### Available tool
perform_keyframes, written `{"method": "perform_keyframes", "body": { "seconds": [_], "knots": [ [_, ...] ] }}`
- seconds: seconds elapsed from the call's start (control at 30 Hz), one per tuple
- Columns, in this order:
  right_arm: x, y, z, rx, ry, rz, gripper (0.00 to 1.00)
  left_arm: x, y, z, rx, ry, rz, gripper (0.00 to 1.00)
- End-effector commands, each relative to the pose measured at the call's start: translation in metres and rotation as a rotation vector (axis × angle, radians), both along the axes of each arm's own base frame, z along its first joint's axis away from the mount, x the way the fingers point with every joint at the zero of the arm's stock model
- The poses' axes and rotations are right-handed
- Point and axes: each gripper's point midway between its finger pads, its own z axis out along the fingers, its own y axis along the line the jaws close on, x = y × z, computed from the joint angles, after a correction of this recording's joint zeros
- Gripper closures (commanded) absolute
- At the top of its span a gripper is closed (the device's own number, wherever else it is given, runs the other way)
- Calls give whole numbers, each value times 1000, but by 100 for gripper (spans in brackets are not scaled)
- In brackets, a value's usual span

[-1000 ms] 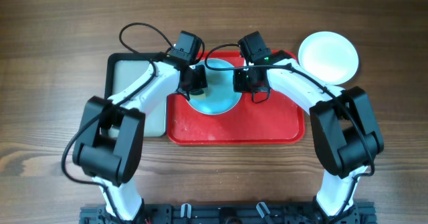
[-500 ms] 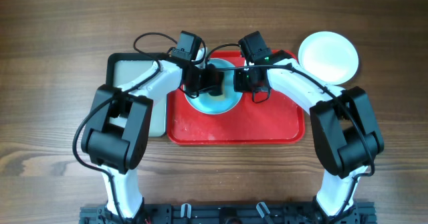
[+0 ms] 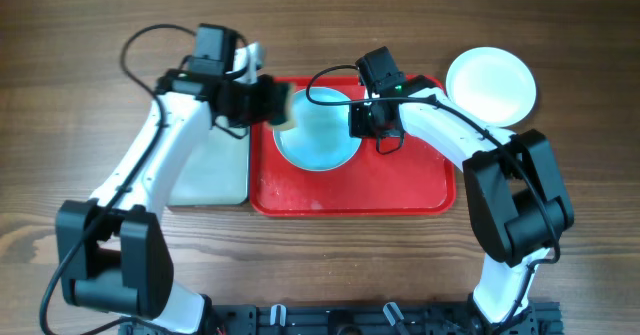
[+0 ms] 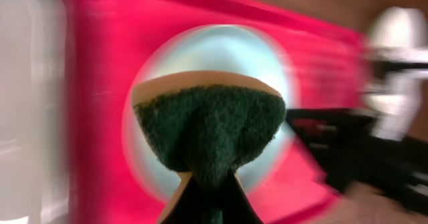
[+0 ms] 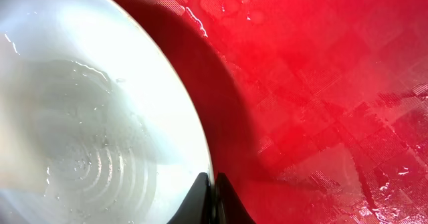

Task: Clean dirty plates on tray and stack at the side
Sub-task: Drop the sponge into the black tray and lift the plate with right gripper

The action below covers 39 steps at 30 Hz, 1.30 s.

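A green-faced sponge [image 4: 208, 127] is clamped in the left gripper [image 4: 206, 187], that view badly smeared. The rim of the pale-blue plate [image 5: 87, 130] is pinched by the right gripper [image 5: 212, 189], mostly cut off.

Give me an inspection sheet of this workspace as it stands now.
Surface: wooden table, brown grain.
Job's things: light-blue plate on the red tray, wet inside; white plate on the table, right of the tray.
Clutter: black-rimmed tray beside the red tray's left side.
Grippers: left gripper shut on a green-faced sponge, over the tray's left edge; right gripper shut on the light-blue plate's right rim.
Cables: black cable looped above the left arm; another loops by the right wrist.
Surroundings: black frame at the bottom edge; nothing else seen.
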Motion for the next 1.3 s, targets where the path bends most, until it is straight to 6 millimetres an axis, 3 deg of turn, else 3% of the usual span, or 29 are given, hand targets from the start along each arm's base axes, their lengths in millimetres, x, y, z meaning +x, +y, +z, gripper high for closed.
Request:
{"method": "perform_keyframes", "body": {
  "seconds": [0.0,0.07,0.1,0.37,0.63,0.77,0.83,0.93,1.07,1.17,1.2,1.27],
  "knots": [
    [-4,3,-7,1,14,10,96,-3,87,-23,364,28,106,96],
    [-3,4,-7,2,10,10,96,-11,123,-32,490,63,174,96],
    [-3,4,-7,3,11,9,96,-13,129,-39,498,64,174,96],
    [-3,4,-7,2,11,10,96,-25,156,-83,554,45,193,96],
    [-3,4,-7,2,11,9,96,-30,163,-87,585,44,106,92],
    [-3,4,-7,2,11,10,96,-30,163,-87,585,43,108,56],
    [-3,4,-7,2,10,10,96,-29,163,-85,583,36,113,52],
    [-3,4,-7,2,10,10,95,-21,163,-69,576,-9,145,52],
    [-3,4,-7,2,10,10,95,3,167,-12,527,-154,282,49],
    [-3,4,-7,3,11,8,94,20,182,40,476,-299,433,31],
    [-3,4,-7,3,11,8,90,21,188,48,473,-326,454,30],
    [-2,4,-6,4,8,7,86,21,198,58,474,-354,486,2]
  ]
}}
